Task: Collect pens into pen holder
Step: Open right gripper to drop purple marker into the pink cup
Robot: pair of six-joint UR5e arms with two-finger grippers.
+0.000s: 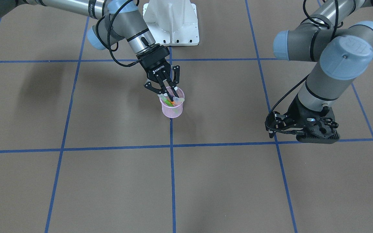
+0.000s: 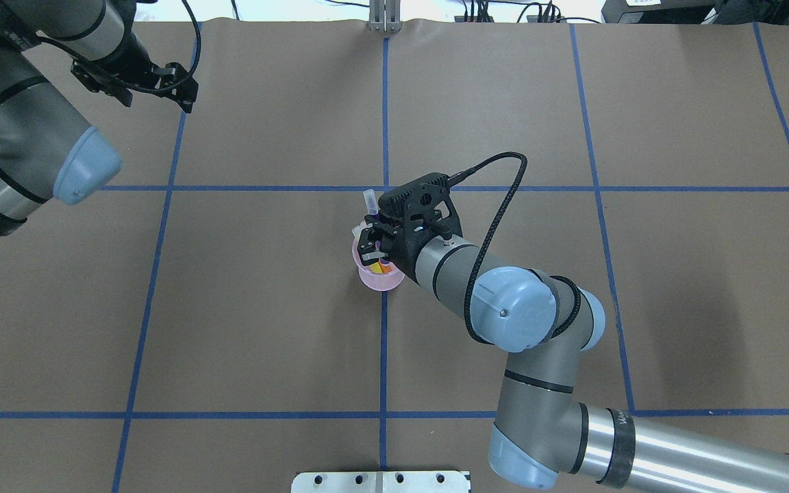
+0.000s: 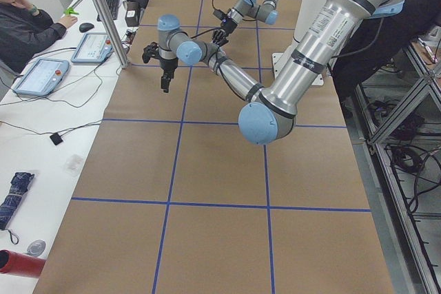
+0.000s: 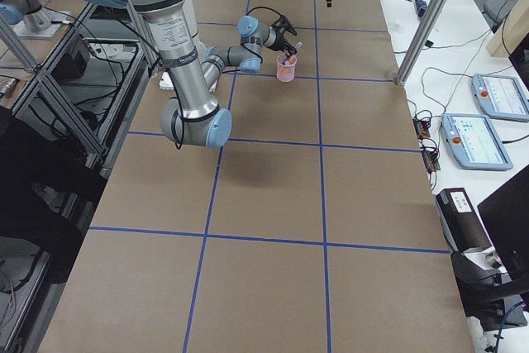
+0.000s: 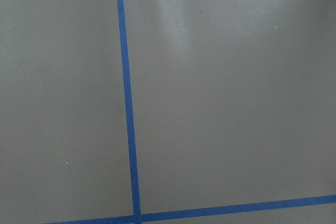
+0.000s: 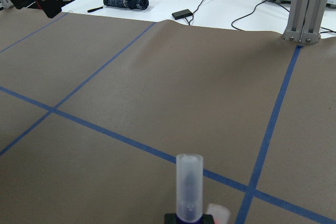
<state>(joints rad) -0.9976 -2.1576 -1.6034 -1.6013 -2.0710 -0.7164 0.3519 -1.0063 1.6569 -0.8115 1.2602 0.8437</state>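
The pink mesh pen holder (image 1: 172, 110) stands at the table's middle on a blue line; it also shows in the overhead view (image 2: 382, 279). An orange pen (image 1: 172, 103) and a green pen (image 1: 168, 101) stand inside it. My right gripper (image 1: 169, 94) reaches down into the cup's mouth, tilted, and is shut on the purple pen (image 2: 369, 199). That pen's whitish cap sticks up in the right wrist view (image 6: 189, 182). My left gripper (image 2: 188, 92) hangs far off over bare table, is open and holds nothing.
Blue tape lines (image 1: 172, 168) divide the brown table into squares. The white robot base (image 1: 173, 22) stands at the near edge. A metal post (image 6: 303, 3), cables and a folded umbrella (image 6: 126, 1) lie beyond the far edge. An operator (image 3: 24, 25) sits there.
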